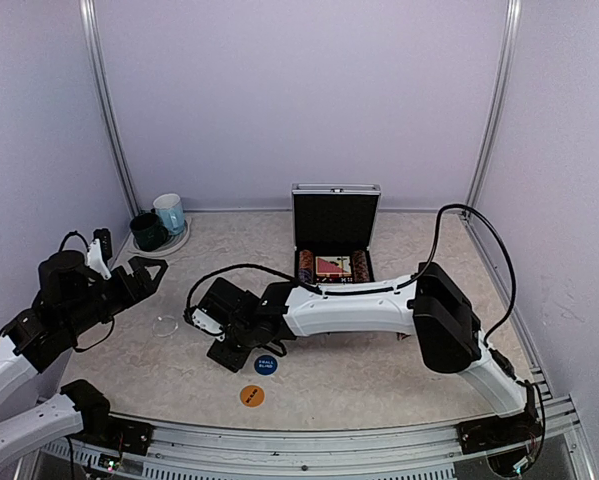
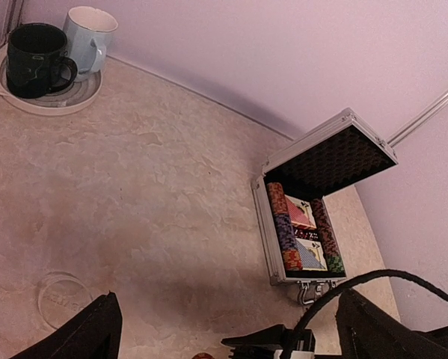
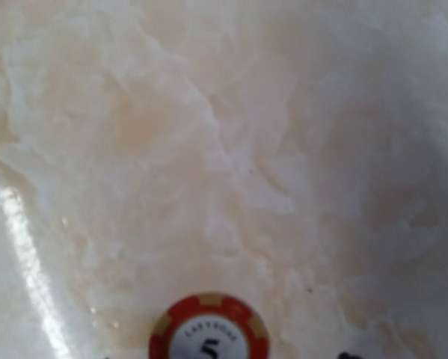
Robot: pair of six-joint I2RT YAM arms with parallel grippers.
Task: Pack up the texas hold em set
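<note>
The silver case (image 1: pixel 336 190) stands open at the back centre, its black-lined lid upright. Chip stacks (image 2: pixel 282 226) and card decks (image 2: pixel 304 213) lie inside it. A blue round button (image 1: pixel 266 364) and an orange one (image 1: pixel 252 395) lie on the table near the front. My right arm reaches left across the table, and its gripper (image 1: pixel 222 343) hangs low just left of the blue button. A red chip (image 3: pixel 209 334) marked 5 shows at the bottom edge of the right wrist view; the fingers are out of frame there. My left gripper (image 1: pixel 156 272) hovers open and holds nothing.
A dark green mug (image 1: pixel 147 231) and a light blue mug (image 1: pixel 169 212) stand on a white saucer at the back left. A clear round disc (image 1: pixel 165 323) lies on the table between the two grippers. Purple walls close in the table.
</note>
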